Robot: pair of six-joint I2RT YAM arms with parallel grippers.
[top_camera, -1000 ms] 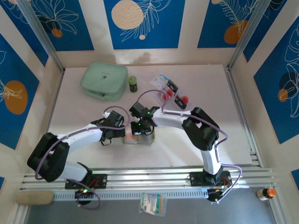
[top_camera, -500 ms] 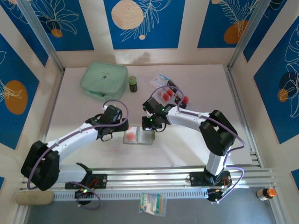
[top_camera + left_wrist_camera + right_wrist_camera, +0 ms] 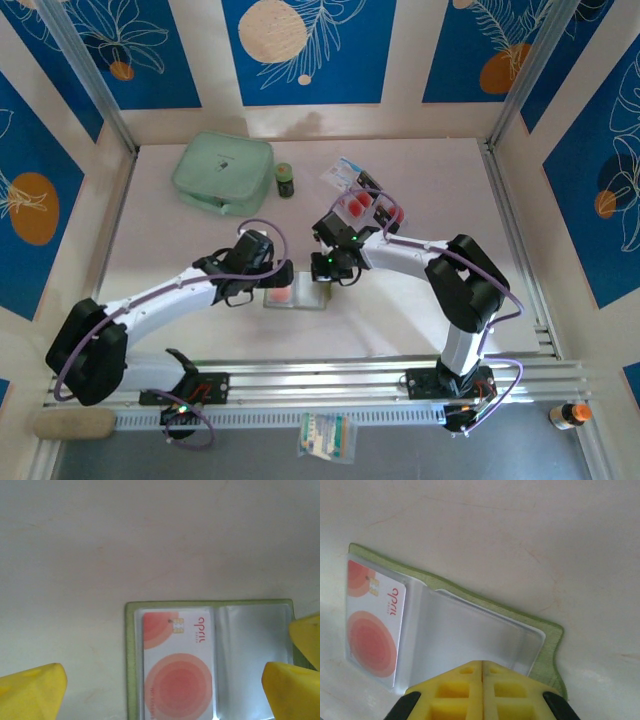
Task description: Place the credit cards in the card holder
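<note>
Where card holder lies open, red-dot card sleeved inside

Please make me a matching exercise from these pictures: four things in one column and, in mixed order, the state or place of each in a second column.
Things:
1. left end effector
2. right end effector
3. card holder
4. red-dot card

States or places:
A. jaws shut together
B. lying unfolded
C. jaws spread wide
D. tucked in a clear sleeve

Pairs: 1-C, 2-A, 3-B, 4-D
</note>
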